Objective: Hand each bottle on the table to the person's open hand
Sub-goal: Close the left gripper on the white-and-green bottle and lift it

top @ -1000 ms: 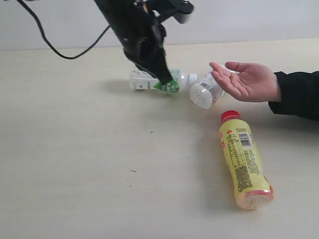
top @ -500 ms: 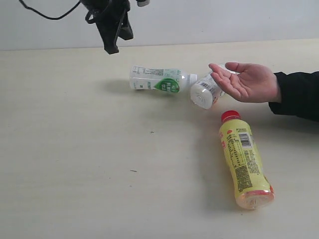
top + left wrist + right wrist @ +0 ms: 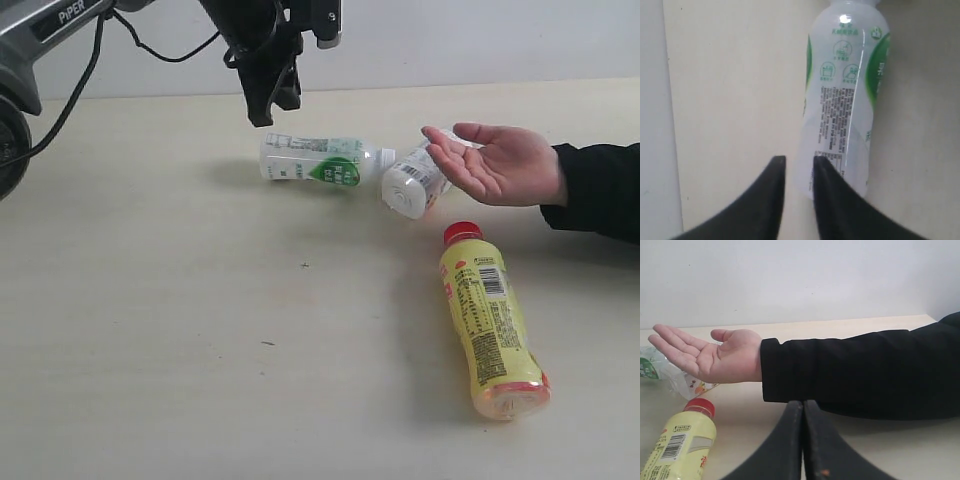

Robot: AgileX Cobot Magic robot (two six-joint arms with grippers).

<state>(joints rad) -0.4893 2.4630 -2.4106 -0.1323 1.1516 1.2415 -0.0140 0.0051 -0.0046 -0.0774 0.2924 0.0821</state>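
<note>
On the table point(image 3: 150, 300): white green-label bottle point(image 3: 320, 160), clear bottle point(image 3: 410, 185), yellow bottle point(image 3: 488, 330), lying down
Left gripper point(image 3: 262, 115): raised over the white bottle's base, fingers narrowly apart, empty
Right gripper point(image 3: 802, 407): fingers pressed together, empty
Person's hand point(image 3: 500, 165): open, palm up, by clear bottle

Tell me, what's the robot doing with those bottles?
The robot's left pincer hovers, slightly open and empty, above the white plastic bottle with a green label lying on the beige table. A person's open hand waits nearby, palm up. The yellow red-capped bottle and the clear white-labelled bottle lie there too.
</note>
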